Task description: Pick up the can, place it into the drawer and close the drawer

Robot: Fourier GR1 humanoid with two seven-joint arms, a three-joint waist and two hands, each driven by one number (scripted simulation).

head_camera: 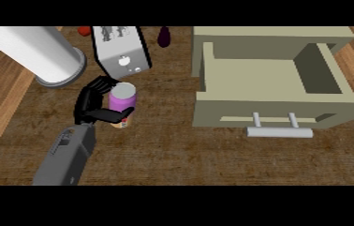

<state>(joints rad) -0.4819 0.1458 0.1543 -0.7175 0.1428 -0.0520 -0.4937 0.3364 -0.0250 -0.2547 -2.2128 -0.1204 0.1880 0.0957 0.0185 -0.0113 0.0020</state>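
**Left hand wraps the can; drawer stands open**

Head view: the left hand (93, 109), at about nine o'clock on the wooden tabletop (173, 154), has fingers and thumb curled round the pink can (122, 98), which stands upright or nearly so. Just beyond it, at eleven o'clock, sits a silver toaster (121, 49). The beige drawer (266, 86) at three o'clock is pulled open, its handle (278, 131) facing six o'clock.
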